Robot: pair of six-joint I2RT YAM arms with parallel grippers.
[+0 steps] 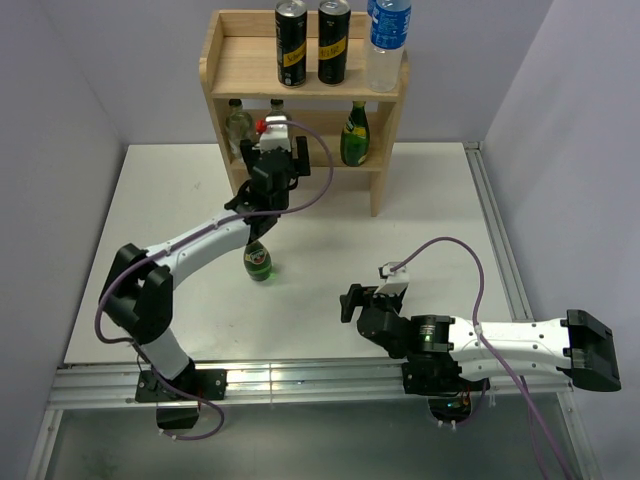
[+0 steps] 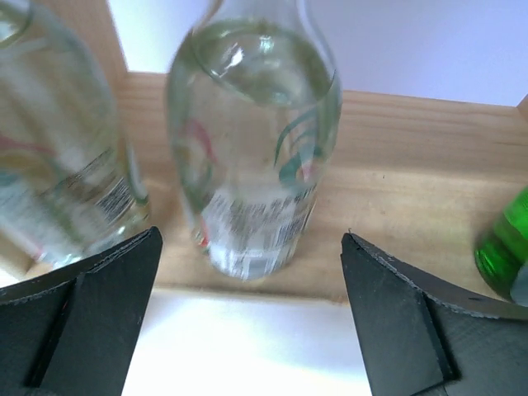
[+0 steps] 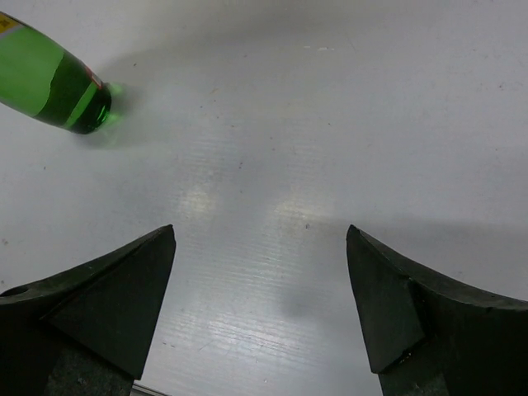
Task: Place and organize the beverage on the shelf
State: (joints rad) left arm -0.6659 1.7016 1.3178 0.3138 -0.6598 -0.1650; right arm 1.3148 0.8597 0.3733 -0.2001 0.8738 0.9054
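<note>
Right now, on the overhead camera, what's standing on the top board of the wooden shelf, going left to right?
Black drink can with yellow lettering → second matching black can → clear plastic water bottle with a blue label.

Labels on cans (image 1: 291, 40), clear bottle (image 2: 252, 165) blurred; nothing legible.

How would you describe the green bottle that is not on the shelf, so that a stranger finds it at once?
Look at the white table in front of the wooden shelf. Near its middle, close by the left arm, is a green bottle. It is the only drink on the table; the other green bottle sits on the shelf's lower board.
</note>
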